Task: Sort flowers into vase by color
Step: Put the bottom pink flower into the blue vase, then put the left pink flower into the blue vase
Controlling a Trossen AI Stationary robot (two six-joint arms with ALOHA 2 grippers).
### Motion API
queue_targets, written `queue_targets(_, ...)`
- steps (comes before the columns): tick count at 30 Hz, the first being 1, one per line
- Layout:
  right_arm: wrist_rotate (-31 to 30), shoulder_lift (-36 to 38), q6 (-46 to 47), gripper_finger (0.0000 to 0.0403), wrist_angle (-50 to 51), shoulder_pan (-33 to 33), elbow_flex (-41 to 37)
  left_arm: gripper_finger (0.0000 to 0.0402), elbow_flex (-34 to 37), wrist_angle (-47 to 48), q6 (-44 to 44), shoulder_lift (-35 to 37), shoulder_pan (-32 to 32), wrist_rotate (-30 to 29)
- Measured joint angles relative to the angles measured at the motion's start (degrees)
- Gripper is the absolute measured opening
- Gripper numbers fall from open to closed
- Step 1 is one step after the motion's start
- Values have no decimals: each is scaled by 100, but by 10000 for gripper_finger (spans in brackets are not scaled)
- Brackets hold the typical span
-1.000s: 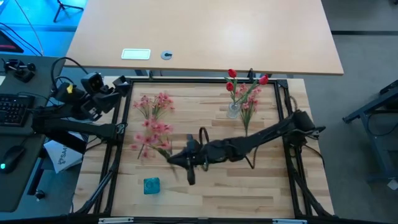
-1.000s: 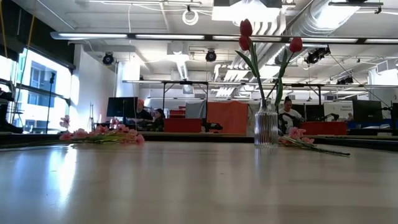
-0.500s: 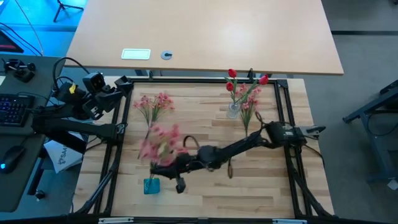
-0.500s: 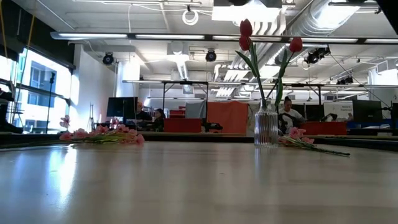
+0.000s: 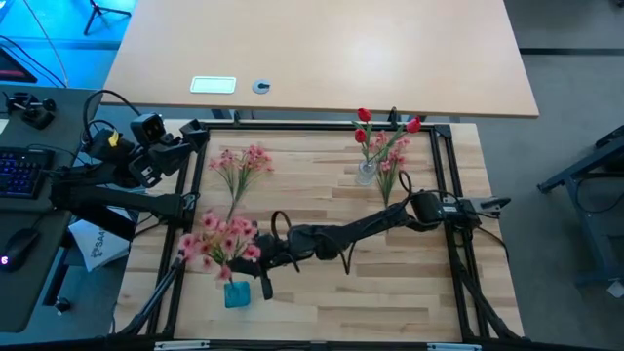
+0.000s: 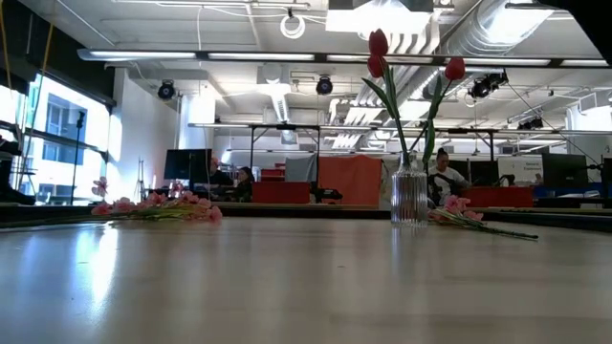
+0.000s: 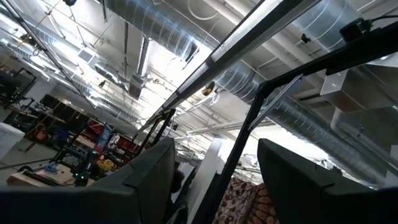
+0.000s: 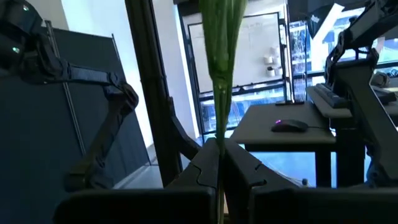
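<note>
While the right arm stretched high across the table toward its front-left corner, the right gripper [image 5: 255,261] was clamped on a pink blossom spray [image 5: 219,241] — stem [image 8: 221,74] pinched between its fingers, blossoms over the blue vase [image 5: 237,292]. Left gripper [image 7: 214,180] was parked off the table's left edge, aimed upward, fingers spread apart. Red tulips [image 5: 365,125] stood in the glass vase [image 6: 409,196] — other pink sprays [image 5: 241,164] lay on the table.
</note>
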State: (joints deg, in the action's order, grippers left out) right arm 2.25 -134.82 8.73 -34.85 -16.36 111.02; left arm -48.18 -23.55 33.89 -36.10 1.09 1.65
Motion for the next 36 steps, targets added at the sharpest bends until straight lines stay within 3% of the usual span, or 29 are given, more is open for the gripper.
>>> queue_targets(10, -19, 20, 64, 3, 417, 35, 0, 218, 0, -1, -2, 0, -1, 2)
queue_targets(15, -10, 22, 411, 31, 630, 33, 0, 218, -2, -2, -2, 0, 1, 2)
queue_targets(19, 195, 22, 796, 93, 836, 63, 0, 218, 0, -2, -2, 0, -1, -22)
queue_targets(28, 1061, 138, 1051, 283, 1516, 106, 0, 218, 0, -2, -4, 0, 0, -72)
queue_targets(32, 1127, 538, 395, 326, 2664, 173, 0, 218, 0, -4, -17, 0, -1, -76)
queue_targets(36, 1103, 906, 173, 338, 3900, 342, 3, 218, 0, -4, -8, 0, -1, -83)
